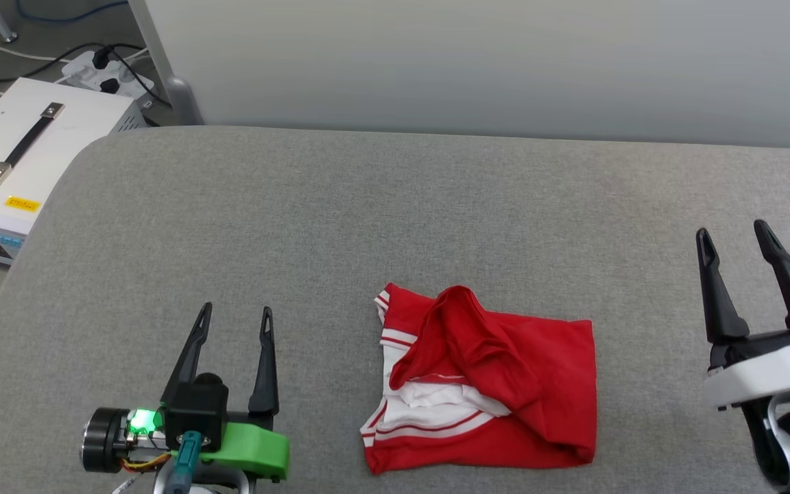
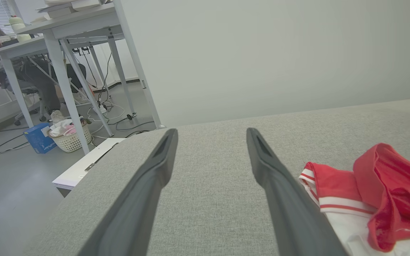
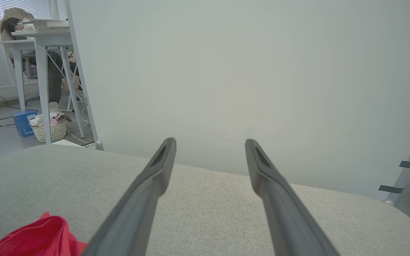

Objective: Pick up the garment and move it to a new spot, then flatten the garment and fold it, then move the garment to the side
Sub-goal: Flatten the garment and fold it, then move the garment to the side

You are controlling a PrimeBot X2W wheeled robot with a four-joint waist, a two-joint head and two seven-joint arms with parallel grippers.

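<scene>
Grey cushion (image 1: 395, 206) is being occupied by a crumpled garment (image 1: 505, 398) between left gripper (image 1: 236, 309) and right gripper (image 1: 731, 228), both being held wide and empty; pick-up judged pending, inward reach being required.

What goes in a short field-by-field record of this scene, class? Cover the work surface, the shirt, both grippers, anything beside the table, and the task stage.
table top: grey, padded, fabric-covered
garment: red with white striped trim; crumpled, not flattened, near the front edge
left gripper: open, empty, left of the garment, not touching it
right gripper: open, empty, right of the garment, well apart from it
white case: black handle on top, beyond the table's left corner
task stage: nothing grasped yet
</scene>
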